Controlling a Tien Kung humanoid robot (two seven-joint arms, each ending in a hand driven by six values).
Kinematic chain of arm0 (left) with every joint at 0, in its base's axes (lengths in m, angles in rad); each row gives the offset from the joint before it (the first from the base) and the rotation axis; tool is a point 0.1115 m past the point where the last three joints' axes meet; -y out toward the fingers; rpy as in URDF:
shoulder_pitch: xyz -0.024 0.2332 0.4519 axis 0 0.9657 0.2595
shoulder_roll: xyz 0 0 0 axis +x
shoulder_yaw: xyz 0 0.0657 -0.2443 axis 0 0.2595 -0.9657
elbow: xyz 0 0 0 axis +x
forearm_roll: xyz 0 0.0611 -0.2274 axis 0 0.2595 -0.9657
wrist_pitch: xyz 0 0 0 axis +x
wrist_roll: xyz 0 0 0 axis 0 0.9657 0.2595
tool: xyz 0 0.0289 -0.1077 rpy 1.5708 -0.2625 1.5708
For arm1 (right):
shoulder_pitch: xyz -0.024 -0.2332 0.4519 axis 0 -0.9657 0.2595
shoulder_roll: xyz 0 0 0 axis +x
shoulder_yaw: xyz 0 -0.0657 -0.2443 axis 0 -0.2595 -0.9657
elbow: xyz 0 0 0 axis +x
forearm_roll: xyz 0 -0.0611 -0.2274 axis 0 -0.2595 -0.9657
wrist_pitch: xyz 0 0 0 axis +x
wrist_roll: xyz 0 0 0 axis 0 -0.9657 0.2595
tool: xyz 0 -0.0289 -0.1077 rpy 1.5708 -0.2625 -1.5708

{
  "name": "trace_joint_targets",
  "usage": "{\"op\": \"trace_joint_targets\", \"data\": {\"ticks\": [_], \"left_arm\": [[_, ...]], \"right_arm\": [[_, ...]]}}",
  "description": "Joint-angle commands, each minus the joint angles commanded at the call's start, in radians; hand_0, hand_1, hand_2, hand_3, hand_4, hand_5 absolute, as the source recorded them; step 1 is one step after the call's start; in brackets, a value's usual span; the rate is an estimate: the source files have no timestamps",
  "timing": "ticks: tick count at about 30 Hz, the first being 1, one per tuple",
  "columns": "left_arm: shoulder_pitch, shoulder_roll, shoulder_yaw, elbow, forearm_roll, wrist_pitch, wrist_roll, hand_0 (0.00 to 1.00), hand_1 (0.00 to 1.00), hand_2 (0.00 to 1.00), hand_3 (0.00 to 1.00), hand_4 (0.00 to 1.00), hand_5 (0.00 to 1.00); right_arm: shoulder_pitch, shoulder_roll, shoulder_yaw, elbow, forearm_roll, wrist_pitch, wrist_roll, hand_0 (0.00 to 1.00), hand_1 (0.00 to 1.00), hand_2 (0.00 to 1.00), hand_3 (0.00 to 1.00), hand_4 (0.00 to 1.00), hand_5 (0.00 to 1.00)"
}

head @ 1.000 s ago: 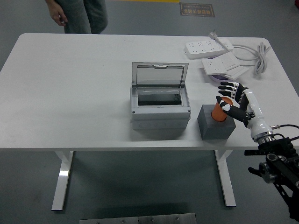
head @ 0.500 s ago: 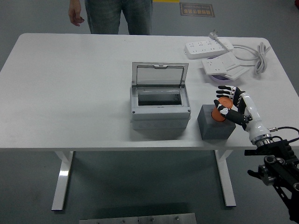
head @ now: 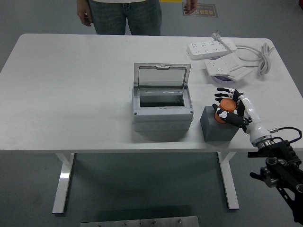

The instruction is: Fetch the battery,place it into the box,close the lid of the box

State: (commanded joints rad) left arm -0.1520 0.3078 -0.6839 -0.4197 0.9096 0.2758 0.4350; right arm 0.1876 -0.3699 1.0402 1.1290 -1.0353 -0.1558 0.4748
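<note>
Closing in from a second ago, the right hand has shifted left and wrapped its fingers around the orange battery.

Across the white bench, a person stands at the far edge, arms hanging, having stepped rightward since earlier. Grey box sits mid-bench with its clear lid propped upright at the back, interior open. Power strips and cable lie at the far right. Just right of the box, a dark grey block carries the battery tilted on its top; the hand's thumb and fingers curl against the battery's sides, gripping it.
</note>
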Motion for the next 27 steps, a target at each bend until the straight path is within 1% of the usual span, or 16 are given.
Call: {"op": "trace_joint_targets", "data": {"ticks": [21,22,27], "left_arm": [[-0.009,0.001,0.004,0.002,0.001,-0.001,-0.012,0.632,0.698,0.573,0.541,0.500,0.002],[-0.009,0.001,0.004,0.002,0.001,-0.002,-0.012,0.632,0.698,0.573,0.541,0.500,0.002],[-0.011,0.001,0.007,0.003,0.001,-0.002,-0.016,0.632,0.698,0.573,0.541,0.500,0.002]], "right_arm": [[-0.013,-0.005,0.004,-0.008,0.019,-0.001,0.006,0.714,0.667,0.683,0.721,0.733,0.002],[-0.014,-0.005,0.005,-0.008,0.019,-0.002,0.005,0.700,0.640,0.660,0.674,0.732,0.002],[-0.013,-0.005,0.002,-0.010,0.022,-0.002,0.003,0.700,0.640,0.660,0.674,0.732,0.002]]}}
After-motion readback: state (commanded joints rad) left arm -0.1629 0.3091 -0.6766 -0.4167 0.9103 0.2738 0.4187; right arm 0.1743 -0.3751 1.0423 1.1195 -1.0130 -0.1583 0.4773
